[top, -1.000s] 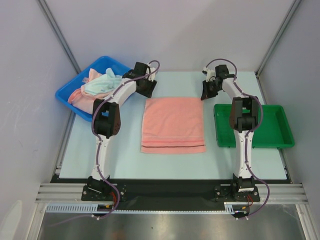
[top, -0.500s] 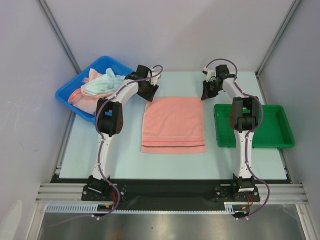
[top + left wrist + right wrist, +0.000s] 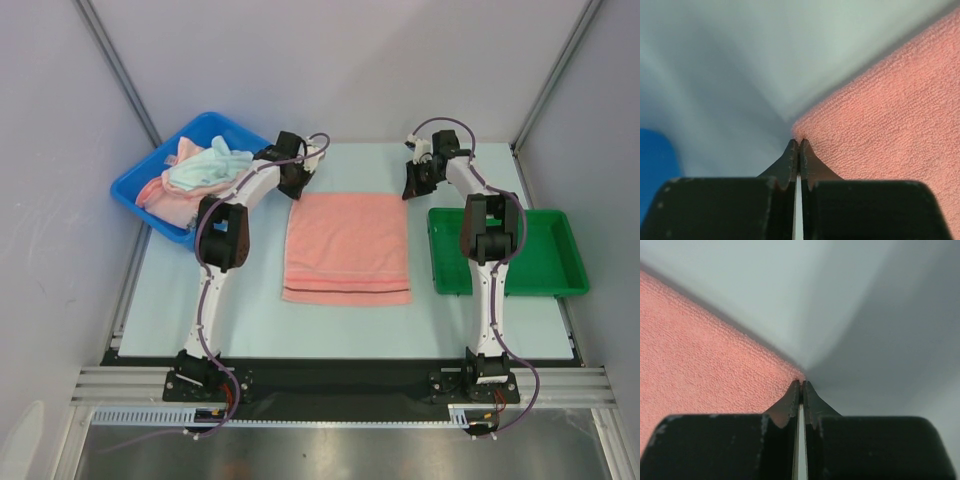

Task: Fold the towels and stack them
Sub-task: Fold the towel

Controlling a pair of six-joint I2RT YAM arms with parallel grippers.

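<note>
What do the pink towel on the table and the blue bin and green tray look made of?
Pink towel: looks like terry cloth, matte; fine loops show in the left wrist view. Blue bin and green tray: probably moulded plastic, smooth, even colour, raised rims.

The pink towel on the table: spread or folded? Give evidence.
Spread flat: the pink towel lies as one smooth rectangle, far corners pinched by the left gripper and right gripper. Layers underneath: cannot tell.
</note>
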